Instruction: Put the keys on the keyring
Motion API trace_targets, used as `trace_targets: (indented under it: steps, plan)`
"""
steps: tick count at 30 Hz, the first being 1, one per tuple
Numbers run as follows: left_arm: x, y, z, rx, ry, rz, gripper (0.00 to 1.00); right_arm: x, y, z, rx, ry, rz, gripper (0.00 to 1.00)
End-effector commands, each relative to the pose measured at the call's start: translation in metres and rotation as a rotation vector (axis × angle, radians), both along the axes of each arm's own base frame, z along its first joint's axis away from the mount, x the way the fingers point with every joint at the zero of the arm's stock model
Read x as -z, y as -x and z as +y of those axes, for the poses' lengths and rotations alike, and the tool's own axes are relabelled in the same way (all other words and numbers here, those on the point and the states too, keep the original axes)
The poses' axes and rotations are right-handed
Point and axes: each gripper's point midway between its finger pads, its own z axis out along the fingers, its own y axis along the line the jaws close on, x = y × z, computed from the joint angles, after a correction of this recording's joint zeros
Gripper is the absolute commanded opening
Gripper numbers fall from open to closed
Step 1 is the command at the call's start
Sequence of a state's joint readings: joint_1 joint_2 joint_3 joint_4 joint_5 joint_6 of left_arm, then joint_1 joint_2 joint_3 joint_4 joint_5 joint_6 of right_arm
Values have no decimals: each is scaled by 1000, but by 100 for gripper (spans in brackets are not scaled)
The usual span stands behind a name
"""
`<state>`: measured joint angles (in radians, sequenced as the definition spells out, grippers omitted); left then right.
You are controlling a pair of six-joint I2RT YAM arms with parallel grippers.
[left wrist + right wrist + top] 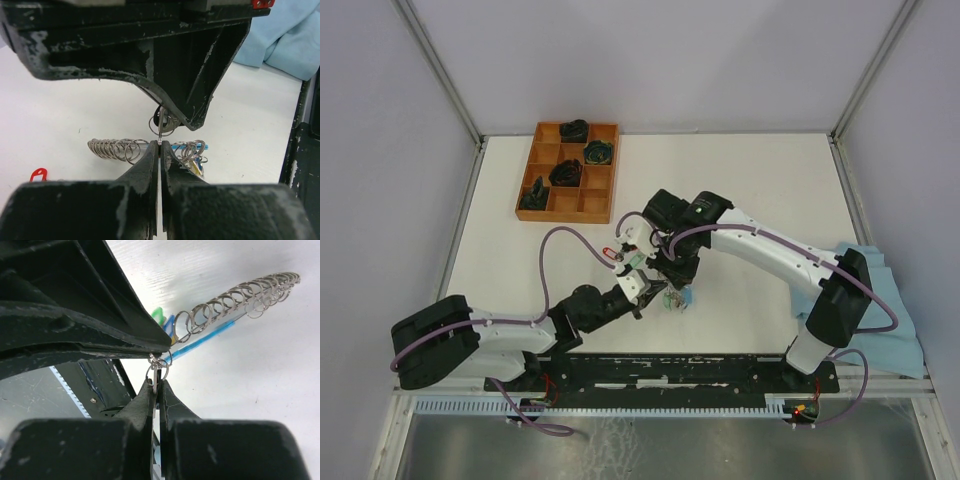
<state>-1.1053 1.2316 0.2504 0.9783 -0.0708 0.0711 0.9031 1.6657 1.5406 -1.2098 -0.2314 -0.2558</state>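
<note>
Left end effector (159, 145) and right end effector (156, 383) are both pinched shut, apparently on one key (162, 124) between them; keyring (116, 148) lies on tabletop (60, 110) close by, that key already on a ring.

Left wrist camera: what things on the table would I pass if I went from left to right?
red key tag → keyring → blue cloth
</note>
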Motion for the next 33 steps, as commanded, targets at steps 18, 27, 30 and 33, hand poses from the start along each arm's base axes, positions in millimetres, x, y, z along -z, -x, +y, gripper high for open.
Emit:
trace_targets:
  steps: [18,27,30,33]
  plan:
    - [-45,16,-15,145,58,-175,3,23,-10,-8,79,42,119,1]
    - [-38,11,-11,110,42,-182,3,20,-16,-13,67,40,94,1]
    - [-29,5,-2,62,24,-163,3,16,-24,-19,87,38,76,1]
    - [-17,-1,3,16,-6,-133,12,10,-32,-22,109,27,55,1]
